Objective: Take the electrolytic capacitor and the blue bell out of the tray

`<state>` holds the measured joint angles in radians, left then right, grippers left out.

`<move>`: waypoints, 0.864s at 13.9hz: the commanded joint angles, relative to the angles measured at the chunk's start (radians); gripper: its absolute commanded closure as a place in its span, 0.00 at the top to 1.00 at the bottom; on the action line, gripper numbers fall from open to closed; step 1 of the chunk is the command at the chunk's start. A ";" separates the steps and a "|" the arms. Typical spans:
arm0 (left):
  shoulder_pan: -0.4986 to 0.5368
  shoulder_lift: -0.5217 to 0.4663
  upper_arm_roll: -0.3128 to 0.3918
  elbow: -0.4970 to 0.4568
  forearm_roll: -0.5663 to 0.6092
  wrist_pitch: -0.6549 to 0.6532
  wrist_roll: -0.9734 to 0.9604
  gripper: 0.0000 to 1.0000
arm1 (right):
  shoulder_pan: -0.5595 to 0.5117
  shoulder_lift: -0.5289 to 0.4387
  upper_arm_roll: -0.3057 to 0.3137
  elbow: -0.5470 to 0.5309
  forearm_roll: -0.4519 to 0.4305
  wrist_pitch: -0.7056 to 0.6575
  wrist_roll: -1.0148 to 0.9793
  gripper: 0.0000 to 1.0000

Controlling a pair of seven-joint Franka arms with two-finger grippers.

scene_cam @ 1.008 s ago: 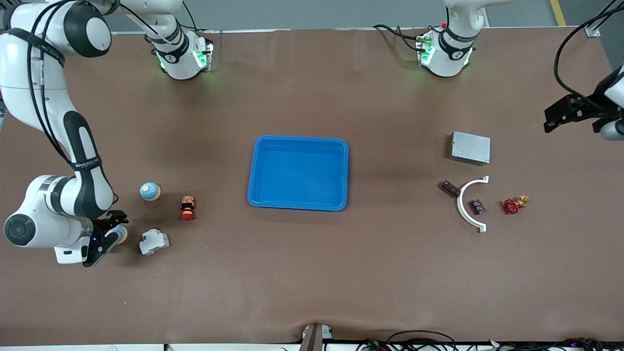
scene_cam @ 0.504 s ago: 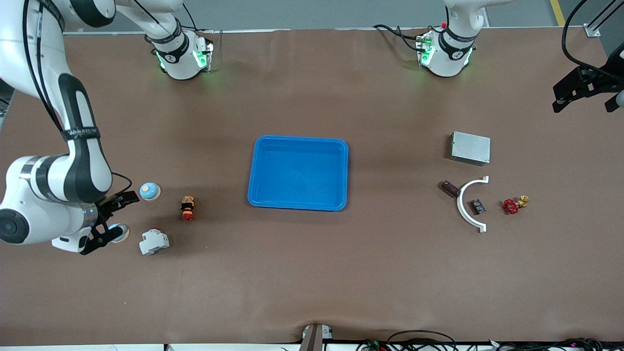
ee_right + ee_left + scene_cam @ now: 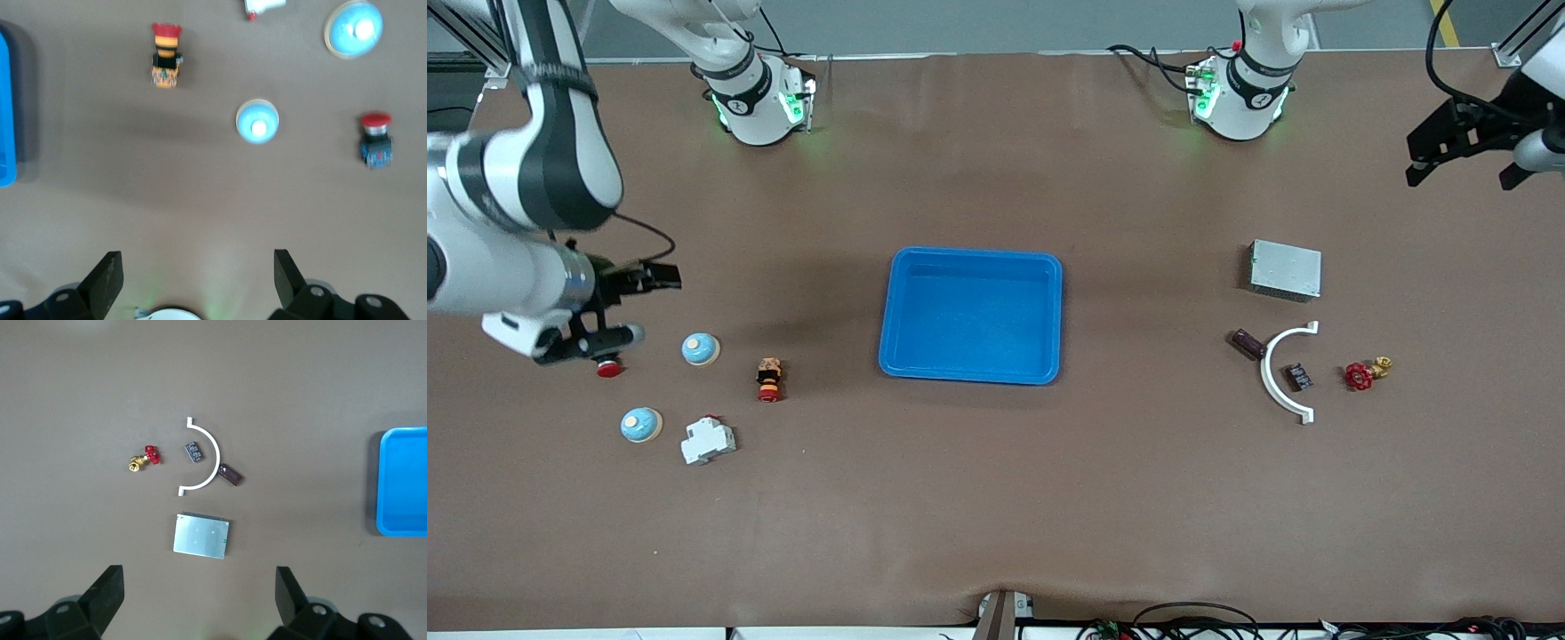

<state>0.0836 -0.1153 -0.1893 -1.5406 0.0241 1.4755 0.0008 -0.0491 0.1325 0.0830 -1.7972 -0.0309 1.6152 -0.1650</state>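
Hanging above the table at the right arm's end, the right gripper (image 3: pixel 618 307) is up in the air with its fingers spread wide and nothing between them; it is over bare table beside a red push button (image 3: pixel 609 368). Two bells sit on the table near it: one blue-domed bell (image 3: pixel 700 348) just beside the red push button, toward the tray, and a second bell (image 3: pixel 641 425) nearer to the front camera, next to a white circuit breaker (image 3: pixel 708 441). A small switch with a red and yellow head (image 3: pixel 769 379) lies between the first bell and the blue tray (image 3: pixel 971 360), which stands in the middle of the table with nothing in it.

The left gripper (image 3: pixel 1464 151) is held high over the left arm's end of the table, its fingers also spread apart and empty. Below it, in the left wrist view, a grey metal box (image 3: pixel 201 535) lies flat, and near it a white curved bracket (image 3: pixel 205 457). The dark cylindrical capacitor (image 3: pixel 230 475) touches the outside of the bracket's curve, on the tray's side. A small dark chip-like part (image 3: pixel 194 451) rests inside the curve, and a red-handled brass valve (image 3: pixel 146 458) lies beside the bracket, toward the table's end.
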 commanded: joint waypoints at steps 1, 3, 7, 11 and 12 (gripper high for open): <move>-0.027 -0.073 0.019 -0.076 -0.016 0.017 0.001 1.00 | -0.012 -0.201 -0.012 -0.203 0.016 0.038 0.052 1.00; -0.103 -0.072 0.088 -0.076 -0.015 0.023 -0.001 1.00 | -0.050 -0.298 -0.015 -0.269 0.029 0.035 0.052 1.00; -0.176 -0.060 0.171 -0.081 -0.003 0.023 0.005 1.00 | -0.083 -0.488 -0.015 -0.363 0.045 0.029 0.053 1.00; -0.171 -0.027 0.165 -0.069 -0.003 0.022 0.016 1.00 | -0.100 -0.626 -0.017 -0.413 0.058 0.026 0.055 1.00; -0.171 -0.017 0.165 -0.053 -0.003 0.017 0.015 1.00 | -0.100 -0.622 -0.015 -0.366 0.059 0.019 0.071 1.00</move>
<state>-0.0805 -0.1386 -0.0277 -1.6088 0.0232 1.4912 0.0046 -0.1297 -0.4472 0.0571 -2.1719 0.0037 1.6276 -0.1196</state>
